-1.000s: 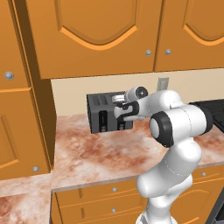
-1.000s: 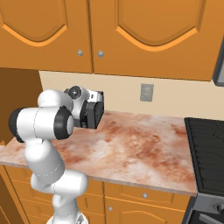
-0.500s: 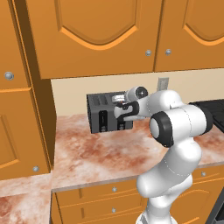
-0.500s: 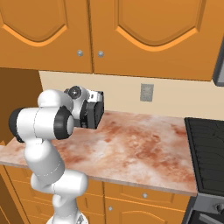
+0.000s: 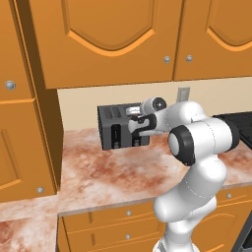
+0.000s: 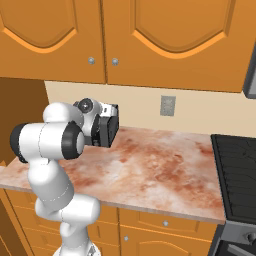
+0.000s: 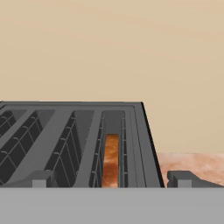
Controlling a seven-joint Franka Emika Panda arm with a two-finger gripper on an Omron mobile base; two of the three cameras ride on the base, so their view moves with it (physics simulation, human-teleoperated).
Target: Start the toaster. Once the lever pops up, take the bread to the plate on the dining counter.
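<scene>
Forward reaches the arm, gripper [image 7: 110,178] spread wide above the toaster [image 7: 78,144].

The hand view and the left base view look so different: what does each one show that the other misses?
The hand view looks down into the toaster's slots and shows the bread sitting in the rightmost one, with the gripper, jaws wide open, just in front of it. The left base view instead shows the toaster's two black front panels, the marbled counter, the orange cabinets, a wall outlet and the white arm. Both show the toaster and the beige wall behind it.
</scene>
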